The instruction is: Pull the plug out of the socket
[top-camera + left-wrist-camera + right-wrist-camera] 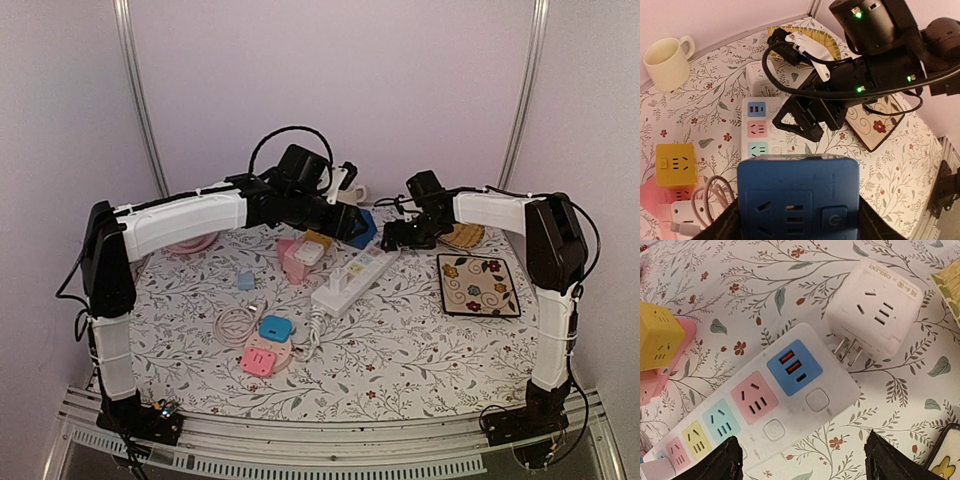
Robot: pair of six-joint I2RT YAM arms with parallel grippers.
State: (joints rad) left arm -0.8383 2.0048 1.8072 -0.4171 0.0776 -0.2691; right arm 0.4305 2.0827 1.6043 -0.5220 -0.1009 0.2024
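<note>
Blue plug (797, 195) sits clamped in the left gripper (796, 227), a dark finger on each side, its socket face and round button turned to the wrist camera. It hangs raised above the far end of the strip (810, 385) and does not touch it; its pins are hidden.

The strip lies slantwise mid-desk, its blue USB panel at the far end, then pink, teal and yellow outlets toward the near end. The right gripper (805, 465) hovers over that far end with jaws spread wide, one finger over the strip and the other over the cloth to its right, holding nothing. It hangs just to the right of the blue plug, near it but apart.

A white cube (875, 315) lies on its side just past the strip's far end, its bare pins pointing at the strip's corner. Whether they touch it I cannot tell. A yellow cube (657, 337) sits on a pink one (677, 347) left of the strip.

The desk (420, 350) wears a cloth printed with leaves and small red flowers. A flowered mat (478, 285) lies by the right edge, a woven coaster (465, 237) behind it and a cream mug (667, 62) toward the far edge. A coiled white cable (235, 325) and a pink socket (258, 358) lie nearer the front. Pale walls and two metal posts (140, 100) close the back.
</note>
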